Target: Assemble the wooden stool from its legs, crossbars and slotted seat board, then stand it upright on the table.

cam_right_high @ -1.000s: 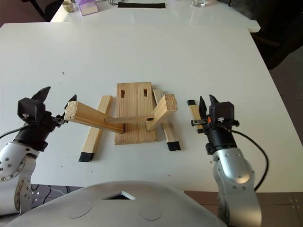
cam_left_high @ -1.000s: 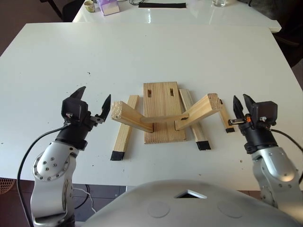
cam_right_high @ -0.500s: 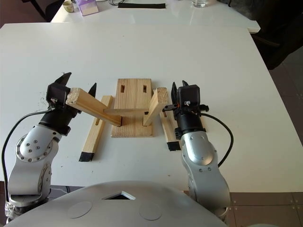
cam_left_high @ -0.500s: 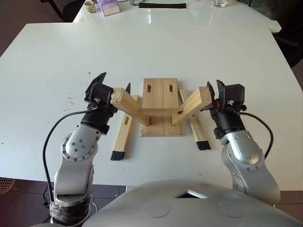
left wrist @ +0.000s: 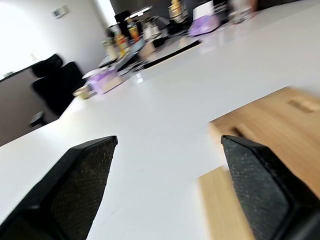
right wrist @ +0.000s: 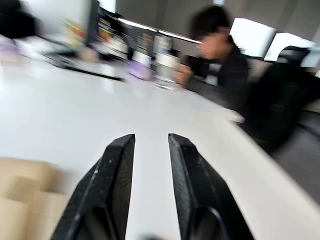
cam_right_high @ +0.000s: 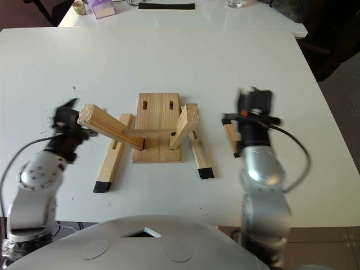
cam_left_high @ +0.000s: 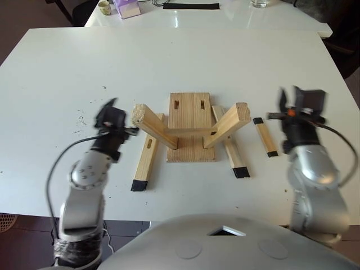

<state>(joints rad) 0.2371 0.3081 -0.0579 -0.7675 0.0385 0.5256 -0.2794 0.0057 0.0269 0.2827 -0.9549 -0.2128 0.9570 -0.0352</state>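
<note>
Flat at the middle of the white table (cam_left_high: 67,67): a pale, rectangular wooden seat board (cam_left_high: 190,107) with two slots near its far edge. Carries on its near half a part-built frame. Left raised leg (cam_left_high: 154,126) and right raised leg (cam_left_high: 228,125), both thick pale wood, splayed up and outward in a V, joined low by a thin wooden crossbar (cam_left_high: 191,130); lower ends down on the board.

Flanked by two loose flat pieces of pale wood with black near ends: left loose leg (cam_left_high: 145,160) just beside the board's left edge and partly under the raised leg, right loose leg (cam_left_high: 230,149) just beside its right edge. Farther right, apart from these, a short wooden bar with black ends (cam_left_high: 264,136), lying flat.

Left of the frame, near the left raised leg's upper end: black two-fingered left gripper (left wrist: 170,141), jaws spread wide, holding nothing. Right of the short bar, lifted off the table: black right gripper (right wrist: 151,136), fingers a narrow gap apart, seemingly with nothing between them, though blurred from the head.

Beyond the far edge, a second white table (cam_left_high: 236,14) bearing a purple box (cam_left_high: 129,8), a small cup (cam_left_high: 106,7) and a black strip (cam_left_high: 192,6).
</note>
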